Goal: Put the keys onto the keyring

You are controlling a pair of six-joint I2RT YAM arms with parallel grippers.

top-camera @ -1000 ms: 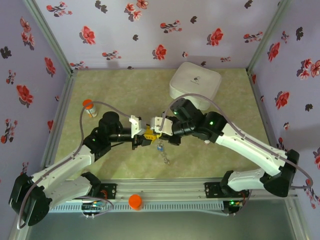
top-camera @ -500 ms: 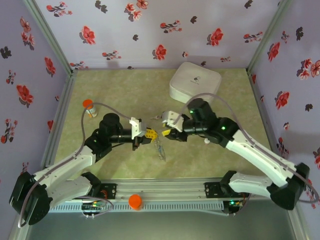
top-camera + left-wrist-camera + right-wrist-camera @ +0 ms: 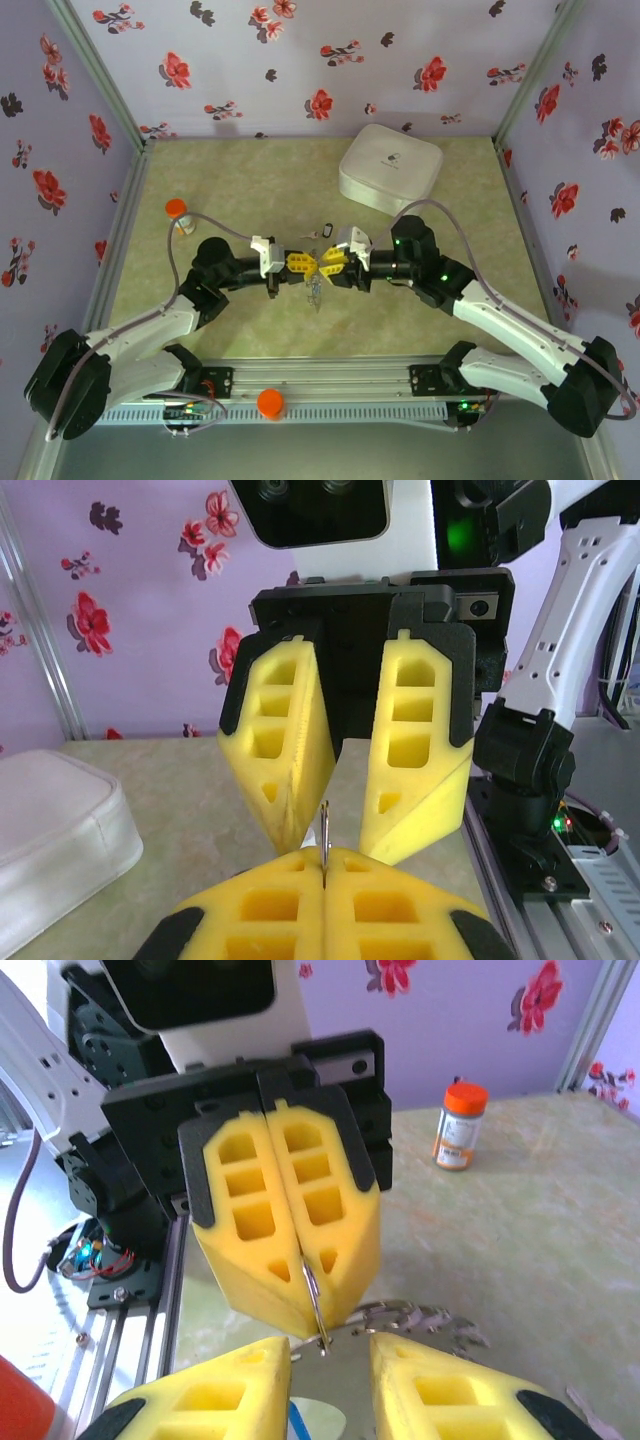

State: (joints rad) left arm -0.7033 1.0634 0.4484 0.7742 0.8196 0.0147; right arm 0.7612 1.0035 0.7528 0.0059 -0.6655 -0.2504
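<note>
Left gripper (image 3: 297, 263): fingers pressed flat together, pinching the thin wire of the keyring (image 3: 420, 1317) near its top. In the left wrist view the wire stands on edge out of the seam between the pads (image 3: 270, 910). The rest of the ring hangs below the pinch, with its bumpy rim sloping away toward the table (image 3: 230, 190).

The top view shows the ring dangling under the spot where the two grippers meet. Whether either of the keys hangs on it is too small to tell. A small dark item (image 3: 327, 234) lies on the table just beyond the grippers. It may be one key, unconfirmed.

Right gripper (image 3: 330, 264): jaws a narrow gap apart, clamping nothing I can see. It faces the left one nose to nose, tips almost touching. The upright wire sits inside that gap, edge-on and in line with it.

Judgement: the next move depends on this alignment. The right gripper is the nearer one to the free stretch of wire, just beside the left pinch. Closing there should catch it, provided the wire stays centred and does not slip past a pad.
</note>
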